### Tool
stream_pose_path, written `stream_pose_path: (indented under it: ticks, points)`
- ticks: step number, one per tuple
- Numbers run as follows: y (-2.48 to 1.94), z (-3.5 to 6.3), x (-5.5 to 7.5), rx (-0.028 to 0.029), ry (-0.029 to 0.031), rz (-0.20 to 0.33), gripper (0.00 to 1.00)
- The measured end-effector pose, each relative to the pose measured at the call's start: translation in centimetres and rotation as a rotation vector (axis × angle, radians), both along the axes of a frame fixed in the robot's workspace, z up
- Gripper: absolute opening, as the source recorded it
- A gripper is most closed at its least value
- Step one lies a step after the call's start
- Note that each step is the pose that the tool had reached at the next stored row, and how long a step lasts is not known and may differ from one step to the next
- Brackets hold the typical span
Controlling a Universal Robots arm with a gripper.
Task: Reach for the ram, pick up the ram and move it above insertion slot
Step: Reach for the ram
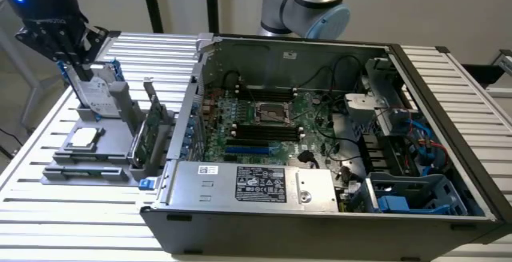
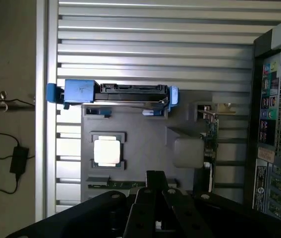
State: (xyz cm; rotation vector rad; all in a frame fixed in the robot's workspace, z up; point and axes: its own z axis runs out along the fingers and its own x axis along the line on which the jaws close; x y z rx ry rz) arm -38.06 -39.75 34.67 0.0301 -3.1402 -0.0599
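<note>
The ram (image 2: 116,184) (image 1: 86,171) lies flat in a narrow groove along one edge of the grey holder (image 1: 112,139), the edge nearest the camera in the exterior view, and shows as a thin green strip. My gripper (image 2: 155,176) (image 1: 78,64) hangs above that holder with its black fingers (image 2: 145,208) pressed together on nothing, clear of the ram. The holder sits on a table (image 1: 80,214) of ribbed, pale metal slats, with a plain light wall behind and, in the wrist view, a grey floor where a black power brick (image 2: 19,158) trails its cable. The holder is matte moulded plastic with shaped pockets. One holds a hard drive (image 1: 96,97) (image 2: 125,91) standing on edge between blue plastic rails, one a square silver processor (image 1: 84,137) (image 2: 106,151) lying flat, and one a green card (image 1: 152,127) standing upright with a metal bracket. On the exterior view's right of the holder lies an open computer case (image 1: 320,229), dark-rimmed sheet metal. Inside it are a green motherboard (image 1: 272,124) with black slots, a silver power supply (image 1: 256,184) carrying a label, loose black cables and a blue-grey plastic cage (image 1: 416,193).
</note>
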Motion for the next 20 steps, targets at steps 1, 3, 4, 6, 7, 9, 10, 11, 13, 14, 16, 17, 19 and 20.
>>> stream_pose_path:
  ticks: [1, 3, 4, 6, 7, 9, 10, 11, 13, 14, 16, 17, 19, 20]
  points:
    - [-0.12, -0.01, -0.1, 0.0001, -0.0002, 0.0, 0.11]
    - [-0.65, -0.03, -0.5, 0.0001, -0.0008, 0.0, 0.11]
    - [-1.05, -0.03, -0.6, 0.0001, -0.0008, 0.0, 0.11]
    - [-1.95, -0.04, -0.8, 0.0001, -0.0007, 0.0, 0.11]
    - [-2.41, -0.05, -0.8, 0.0001, -0.0007, 0.0, 0.11]
    - [-3.31, -0.08, -0.9, 0.0001, -0.0007, 0.0, 0.11]
    - [-3.75, -0.1, -0.9, 0.0001, -0.0007, 0.0, 0.11]
    - [-4.2, -0.12, -1.0, 0.0, -0.0006, 0.0, 0.11]
    - [-5.04, -0.17, -1.0, 0.0001, -0.0007, 0.0, 0.11]
    - [-5.4, -0.2, -1.0, 0.0001, -0.0006, 0.0, 0.11]
    - [-6.05, -0.24, -1.0, -0.0001, -0.0001, 0.001, 0.11]
    - [-6.31, -0.26, -1.1, 0.0, 0.0003, 0.001, 0.11]
    - [-6.74, -0.31, -1.1, 0.0, 0.0013, 0.002, 0.11]
    - [-6.93, -0.34, -1.1, 0.0001, 0.0017, 0.003, 0.11]
